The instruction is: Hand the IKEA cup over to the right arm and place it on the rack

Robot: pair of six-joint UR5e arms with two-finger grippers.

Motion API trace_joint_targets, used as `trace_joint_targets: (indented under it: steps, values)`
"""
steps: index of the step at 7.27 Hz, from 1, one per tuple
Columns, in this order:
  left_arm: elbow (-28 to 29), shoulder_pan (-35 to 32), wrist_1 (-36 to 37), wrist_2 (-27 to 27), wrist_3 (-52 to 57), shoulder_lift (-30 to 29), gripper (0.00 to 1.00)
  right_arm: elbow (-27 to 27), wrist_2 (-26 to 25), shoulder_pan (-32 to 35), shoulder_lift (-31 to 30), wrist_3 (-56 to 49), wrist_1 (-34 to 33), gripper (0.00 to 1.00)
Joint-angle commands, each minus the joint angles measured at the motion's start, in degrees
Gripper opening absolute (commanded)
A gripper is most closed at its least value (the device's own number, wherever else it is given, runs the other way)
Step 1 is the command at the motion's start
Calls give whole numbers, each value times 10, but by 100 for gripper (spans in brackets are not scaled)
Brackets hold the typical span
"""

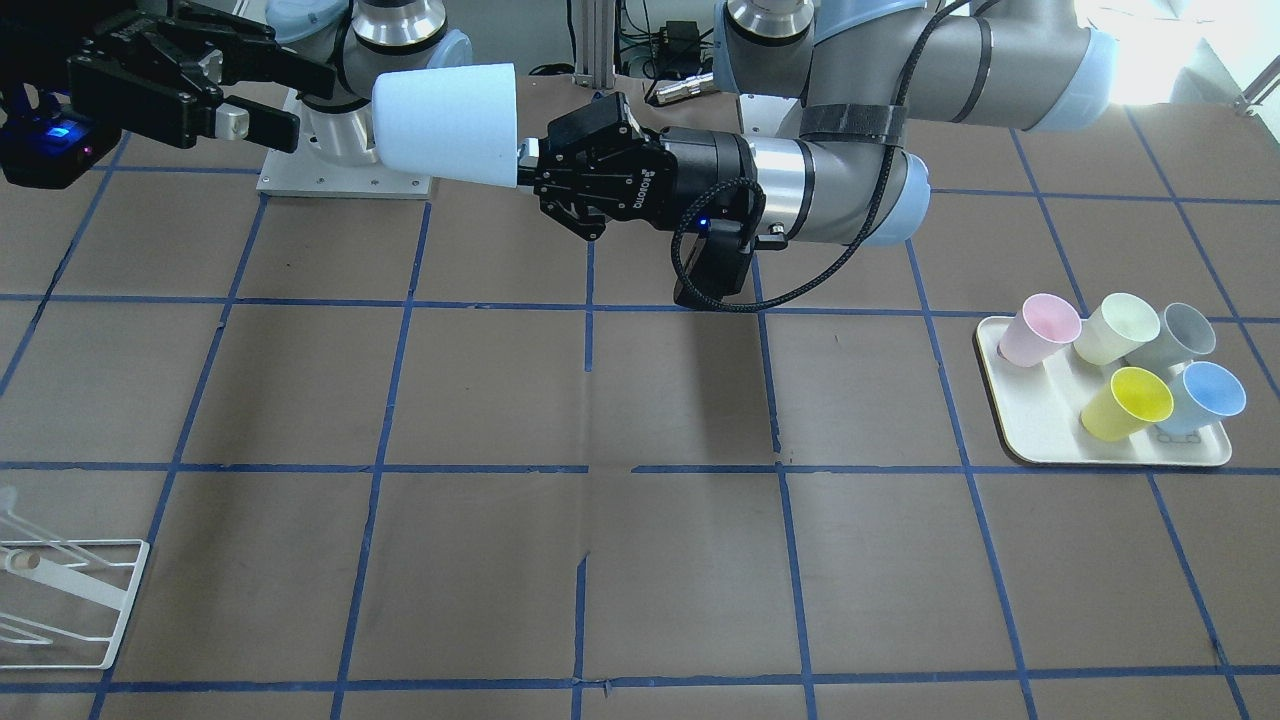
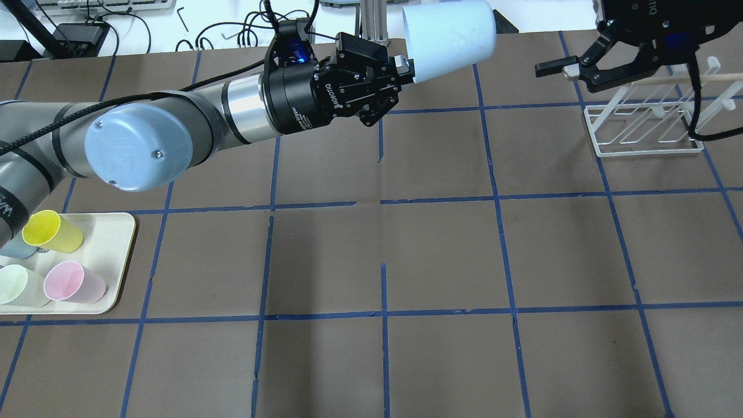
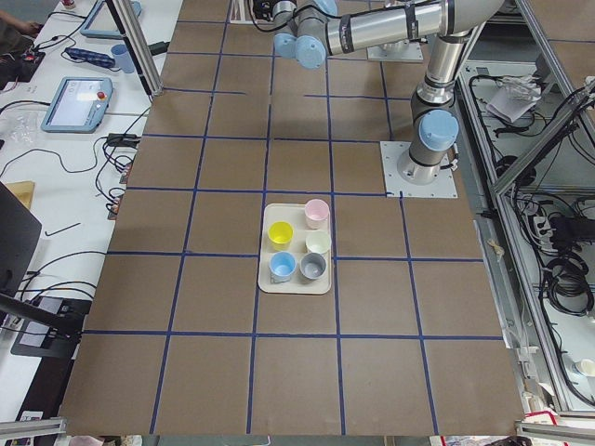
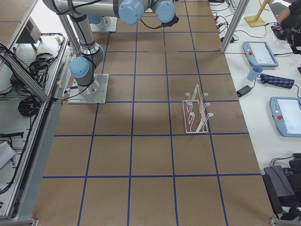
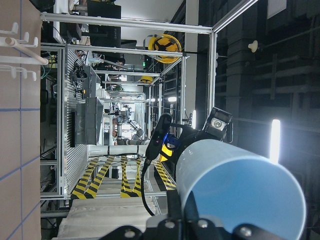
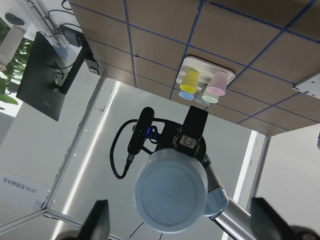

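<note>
- My left pincer (image 2: pixel 406 65) is clenched on the rim of the IKEA cup (image 2: pixel 450 36); the cup lies on its side in the air, well above the table (image 1: pixel 680 400)
- The closed base points at the right arm (image 1: pixel 30 110). I read this as deliberate: a rim grip leaves the whole tapered wall free for the other side to take
- The right pincer (image 1: pixel 312 102) is released, jaws spread wide, facing the base and level with it. It is near the cup but apart, with nothing between the jaws
- In the right wrist view the base sits centred between the two fingers (image 6: pixel 97 222), so the line-up looks good to me
- The rack (image 2: pixel 644 128) stands on the table on the right arm's side, partly under that pincer in the overhead view; I see no cup on its pegs. Staging the handover here should keep the carry short
- The tray (image 2: pixel 122 261) with the spare cups (image 2: pixel 72 283) sits on the left arm's side, well apart, and plays no part
- Judgement: mid-handover, transfer not yet made
- Next move calls for the right pincer to advance around the wall and clamp before the left lets go
- Risk: the slick taper could slip out toward the narrow end, and an early release would drop it
</note>
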Motion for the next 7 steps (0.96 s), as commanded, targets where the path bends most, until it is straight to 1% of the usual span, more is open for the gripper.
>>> trace_joint_targets:
  steps: [1, 2, 4, 5, 7]
  values:
    - [0, 0, 1, -1, 0, 0, 0, 0, 1, 45, 12, 121, -103, 100]
    - [0, 1, 1, -1, 0, 0, 0, 2, 0, 50, 13, 152, -149, 100]
    - [0, 0, 1, -1, 0, 1, 0, 2, 0, 55, 12, 149, -151, 100]
    - [-1, 0, 0, 0, 0, 3, 0, 1, 0, 72, 13, 149, -152, 100]
    - [-1, 1, 0, 0, 0, 2, 0, 2, -3, 79, 13, 150, -153, 100]
